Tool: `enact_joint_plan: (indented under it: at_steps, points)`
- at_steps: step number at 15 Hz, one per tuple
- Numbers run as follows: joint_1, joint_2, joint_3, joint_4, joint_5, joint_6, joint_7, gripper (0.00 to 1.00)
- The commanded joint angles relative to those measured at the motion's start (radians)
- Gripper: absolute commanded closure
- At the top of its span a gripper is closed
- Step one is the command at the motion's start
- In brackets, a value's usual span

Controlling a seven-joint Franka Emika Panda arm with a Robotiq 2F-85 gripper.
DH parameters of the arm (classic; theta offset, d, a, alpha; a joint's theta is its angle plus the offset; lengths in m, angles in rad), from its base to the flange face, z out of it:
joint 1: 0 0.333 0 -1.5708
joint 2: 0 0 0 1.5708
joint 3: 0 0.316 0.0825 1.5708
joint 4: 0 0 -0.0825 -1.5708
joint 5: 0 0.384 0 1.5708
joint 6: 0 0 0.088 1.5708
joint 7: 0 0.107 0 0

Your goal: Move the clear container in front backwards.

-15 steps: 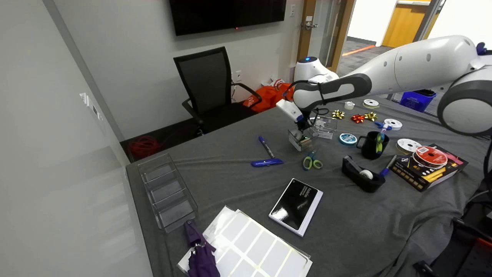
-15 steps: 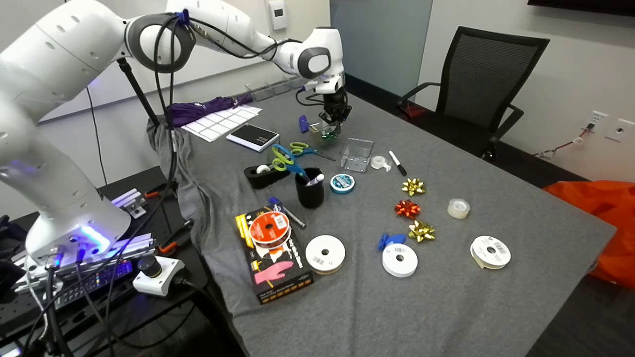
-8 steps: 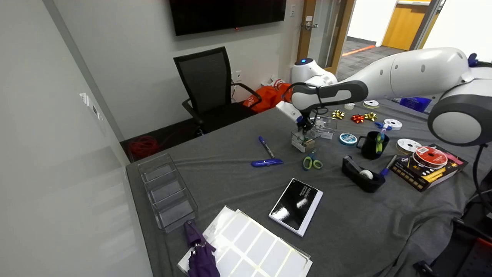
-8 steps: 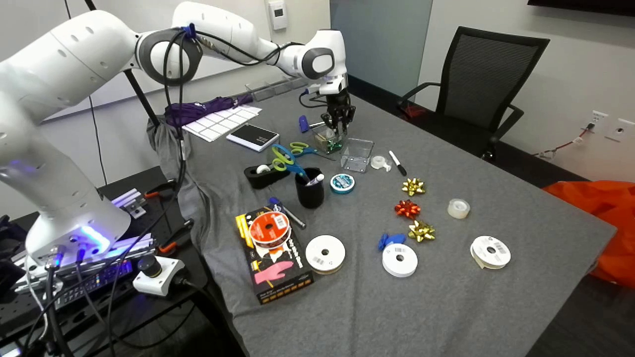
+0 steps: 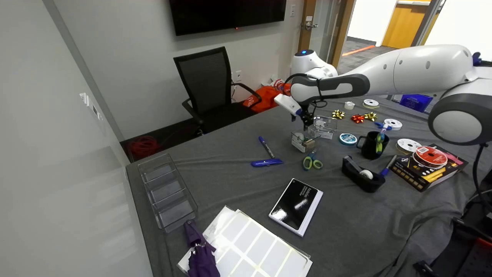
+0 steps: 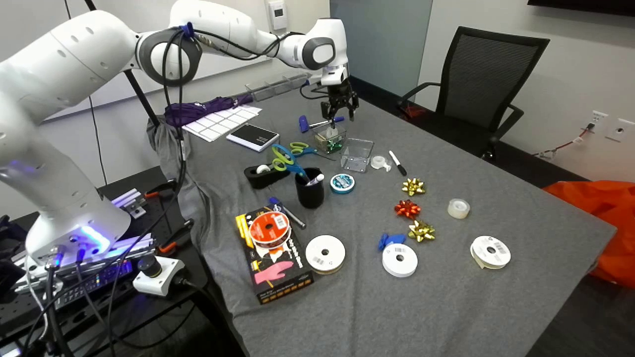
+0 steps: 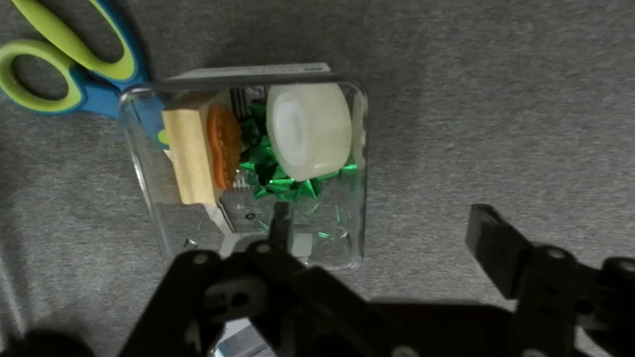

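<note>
Clear container (image 7: 322,218): upright on gray cloth (image 7: 496,124), below gripper (image 7: 382,212), under one finger; supported by cloth only, apparently untouched.
Contents: tape roll (image 7: 322,129), wood block (image 7: 191,153) w/ orange face, & green bow (image 7: 292,189), all inside, below gripper.
Gripper: fingers spread wide, clamped on nothing; astride one side wall, seemingly above rim, w/ one finger over interior, other over bare cloth.
Container move, done (est.): prob. set down & let go; backward shift likely made, but extent unclear from these views.
Container move, left (est.): lift-off & retreat only, if so; otherwise a grip on said wall + pull back.
2nd clear container (image 6: 353,161): near gripper, lower, just beside 1st; contact betw. the two, can't tell.
Scissors (image 7: 101,99): below gripper, by container's corner, opp. side from outer finger.
Marker (image 5: 266,147) & blue cutter (image 5: 267,163): near gripper, on cloth, apart from container.
</note>
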Motion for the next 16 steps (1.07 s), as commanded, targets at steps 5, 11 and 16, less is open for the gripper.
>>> enact_joint_plan:
  at_steps: [5, 11, 16]
  points:
    - [-0.048, -0.113, 0.069, -0.06, 0.052, -0.061, -0.205, 0.0]
    - [-0.112, -0.227, 0.108, -0.18, 0.064, -0.054, -0.438, 0.0]
    - [-0.159, -0.339, 0.12, -0.348, 0.055, -0.037, -0.601, 0.0]
